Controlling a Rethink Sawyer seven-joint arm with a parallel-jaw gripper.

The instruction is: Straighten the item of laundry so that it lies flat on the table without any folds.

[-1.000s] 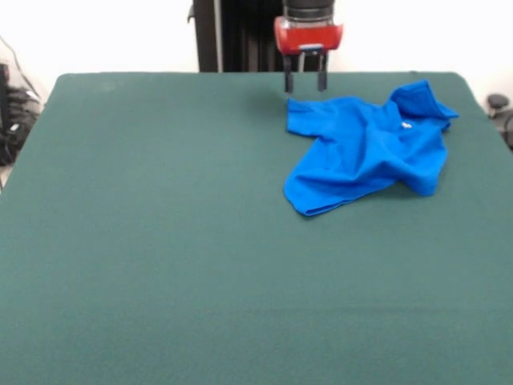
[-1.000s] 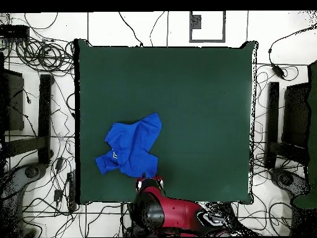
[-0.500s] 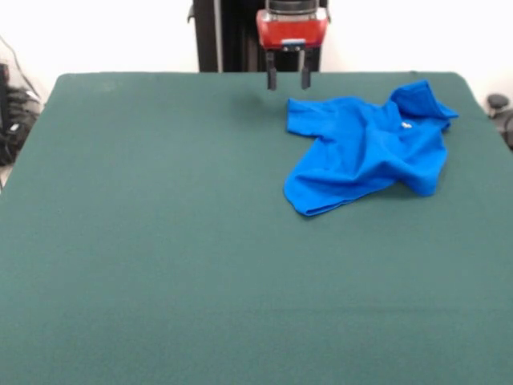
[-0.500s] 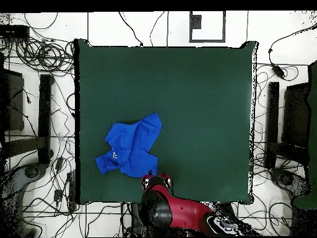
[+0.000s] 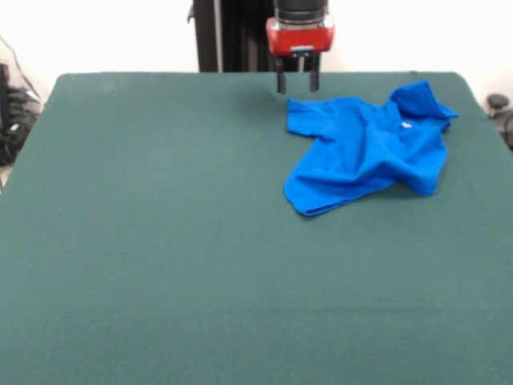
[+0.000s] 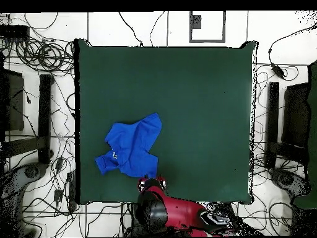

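Blue T-shirt (image 5: 367,147) crumpled at far right of green table (image 5: 160,241), gripper (image 5: 296,83) above far edge.

Gripper is empty, its two dark fingers (image 5: 280,82) apart, hanging just left of and beyond the shirt's nearest corner, not touching it. Shirt is bunched with folds, one sleeve turned up at its far right. In the overhead view shirt (image 6: 130,150) sits just beside the red arm (image 6: 167,214).

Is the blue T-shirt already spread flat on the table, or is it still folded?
Still folded. The T-shirt lies bunched on the table, with creases and one part turned over itself.
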